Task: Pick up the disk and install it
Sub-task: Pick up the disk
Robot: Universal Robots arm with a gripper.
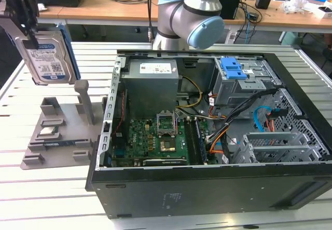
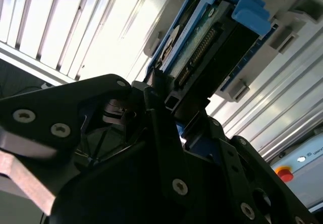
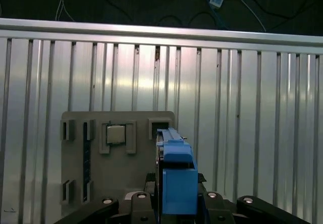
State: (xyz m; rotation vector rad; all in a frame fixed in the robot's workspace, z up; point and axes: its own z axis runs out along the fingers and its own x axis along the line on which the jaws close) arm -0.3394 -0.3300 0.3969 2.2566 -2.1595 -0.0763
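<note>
Disk (image 1: pixel 45 56) and gripper (image 1: pixel 26 29) hang well outside the computer case (image 1: pixel 207 188) in the exterior view, off toward the exterior view's left. The gripper is clamped on the disk's upper end, so the label face hangs upright. Under them, just beside the case's outer wall, stands a grey holder (image 1: pixel 57 149) with an upright post (image 1: pixel 85 100), and the disk is held clear above both. Inside the case, at its far corner, sits the drive cage (image 1: pixel 244 87) with its blue latch (image 1: pixel 232 68). The disk is nowhere near the cage, so the job appears to be at the carrying stage. In the second wrist view the black fingers (image 2: pixel 156 113) pinch the disk's flat sides near its connector end, with the blue bracket (image 2: pixel 250 12) running along one edge and the slatted table (image 2: pixel 75 22) behind, outside the case. In the first wrist view the disk shows edge-on, straight and centred in the grasp. The holder lies past it on the table, a small square chip (image 3: pixel 115 134) seated in one pocket. Carrying well here probably means keeping the grasp firm and square, so the drive does not swing or slip. The disk should stay high enough to clear the post and the case's rim, and its bracket edge should keep steady, not twisting.
</note>
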